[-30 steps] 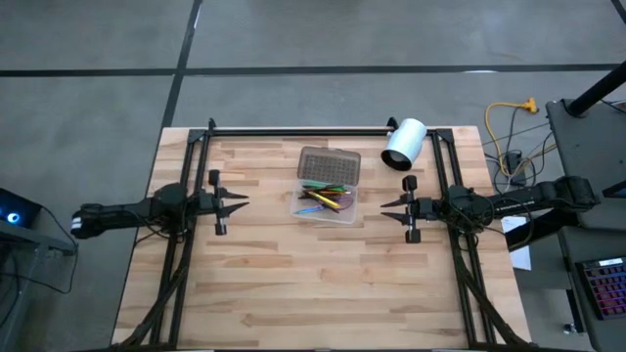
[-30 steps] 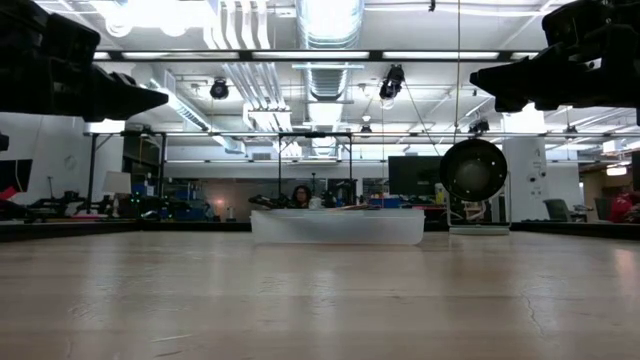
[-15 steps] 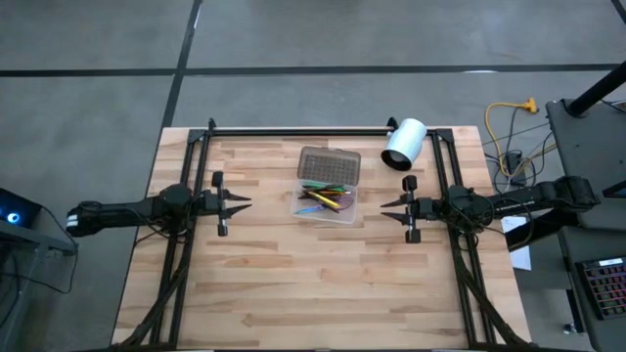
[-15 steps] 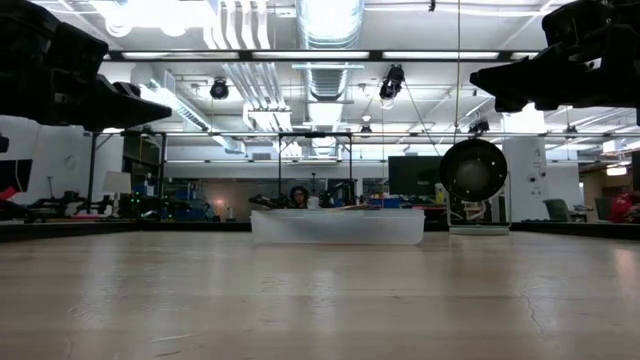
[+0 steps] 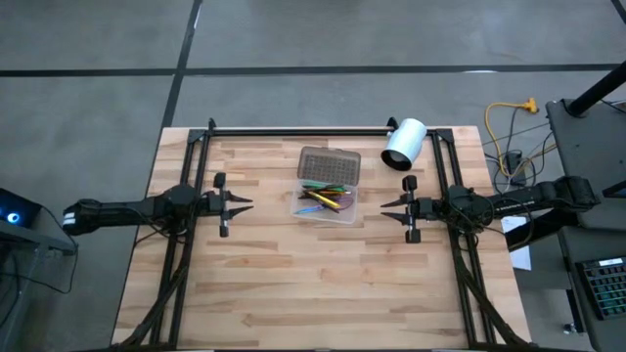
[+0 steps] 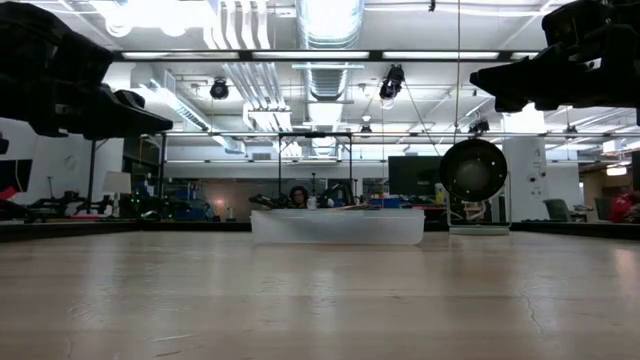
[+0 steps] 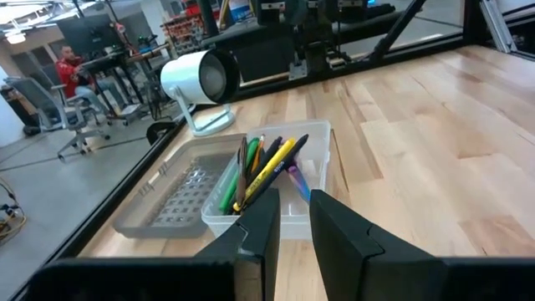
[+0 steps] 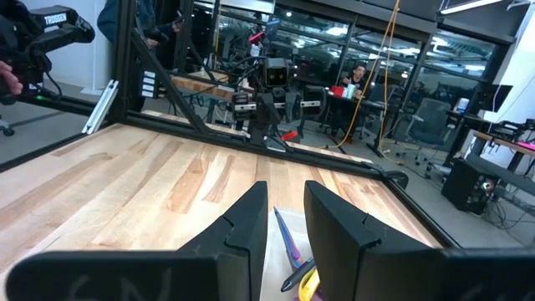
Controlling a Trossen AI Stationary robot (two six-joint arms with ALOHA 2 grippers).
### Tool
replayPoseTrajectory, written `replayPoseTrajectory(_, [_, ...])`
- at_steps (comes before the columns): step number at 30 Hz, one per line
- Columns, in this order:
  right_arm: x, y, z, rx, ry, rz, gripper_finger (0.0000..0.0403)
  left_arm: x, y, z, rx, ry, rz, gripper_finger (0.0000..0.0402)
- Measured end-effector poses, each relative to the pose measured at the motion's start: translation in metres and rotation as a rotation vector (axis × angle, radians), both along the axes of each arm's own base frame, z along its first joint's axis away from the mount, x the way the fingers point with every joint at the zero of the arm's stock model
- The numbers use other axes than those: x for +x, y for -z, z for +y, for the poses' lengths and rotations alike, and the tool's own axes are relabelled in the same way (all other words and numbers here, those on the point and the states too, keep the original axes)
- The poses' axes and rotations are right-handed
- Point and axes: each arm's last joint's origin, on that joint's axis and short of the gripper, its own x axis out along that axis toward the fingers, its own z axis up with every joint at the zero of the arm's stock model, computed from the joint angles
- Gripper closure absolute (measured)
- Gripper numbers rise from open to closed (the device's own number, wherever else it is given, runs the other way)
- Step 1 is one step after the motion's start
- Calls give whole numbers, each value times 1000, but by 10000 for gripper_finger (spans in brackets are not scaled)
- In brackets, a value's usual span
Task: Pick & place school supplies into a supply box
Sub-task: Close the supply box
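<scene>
The supply box stands at the table's middle, toward the far edge. Its grey lid lies open on the far side. Several school supplies in green, yellow, dark and orange lie in its clear tray, some ends leaning on the rim. A purple piece lies among them. My left gripper hovers left of the box and my right gripper hovers right of it. Both point at the box. Each own wrist view shows a narrow empty gap between the fingers.
A white cylinder lies on its side at the far right, beside the black frame rail. Frame struts run along the left and right sides. Bare wood fills the near half. People sit in the room beyond.
My left gripper has tipped its fingers downward a little and sits lower in the low view. The box and the supplies have not moved.
</scene>
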Motion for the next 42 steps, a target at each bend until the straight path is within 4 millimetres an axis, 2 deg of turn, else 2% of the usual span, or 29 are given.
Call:
replayPoseTrajectory(8, [-4,-6,0,1,0,-48,330,0,-1,0,0,0,-6,348])
replayPoseTrajectory(20, [-32,-38,0,1,0,-354,330,0,0,-1,-64,7,-17,348])
replayPoseTrajectory(26, [-42,-46,0,4,0,-447,330,0,-2,-1,-66,25,-34,348])
replayPoseTrajectory(31, [-42,-46,0,4,0,-447,330,0,-2,-1,-66,25,-34,348])
replayPoseTrajectory(37, [-37,-40,0,1,1,-371,330,1,-3,-1,-66,32,-40,348])
replayPoseTrajectory(42, [-33,-25,0,0,0,-206,330,0,-9,-2,-42,63,-101,348])
